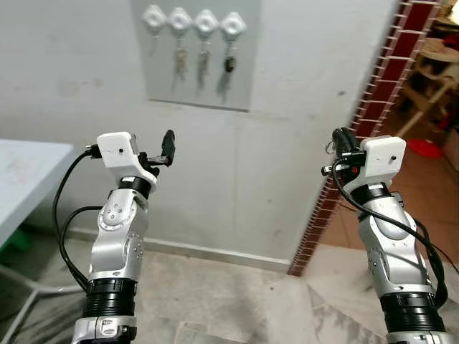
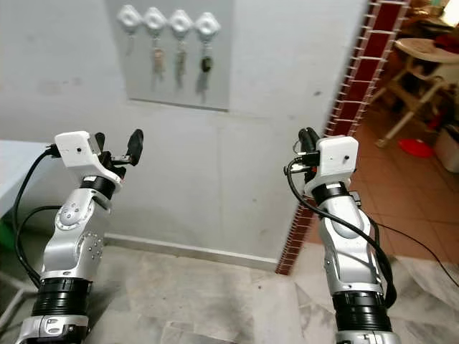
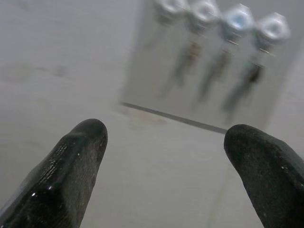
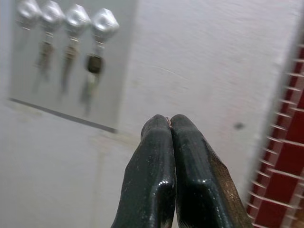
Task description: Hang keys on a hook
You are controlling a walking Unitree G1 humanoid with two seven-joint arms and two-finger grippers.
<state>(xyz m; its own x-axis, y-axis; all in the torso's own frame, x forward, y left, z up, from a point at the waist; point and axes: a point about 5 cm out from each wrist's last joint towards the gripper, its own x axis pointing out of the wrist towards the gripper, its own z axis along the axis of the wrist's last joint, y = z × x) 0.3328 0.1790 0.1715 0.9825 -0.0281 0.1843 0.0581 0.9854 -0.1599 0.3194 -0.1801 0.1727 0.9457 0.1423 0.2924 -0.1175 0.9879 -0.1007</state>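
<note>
A grey panel on the white wall carries four white hooks in a row. Keys hang from three of them, and the rightmost set has a black fob. No key shows on the leftmost hook. My left gripper is raised below and left of the panel, open and empty, with its fingers wide apart. At about the same height, my right gripper is held up right of the panel. It is shut, and its fingertips pinch a key ring.
A white table stands at the left. A wall corner edged with red tiles rises just behind my right arm. Beyond it are a wooden chair and a red object on the tiled floor. Pale marble floor lies below.
</note>
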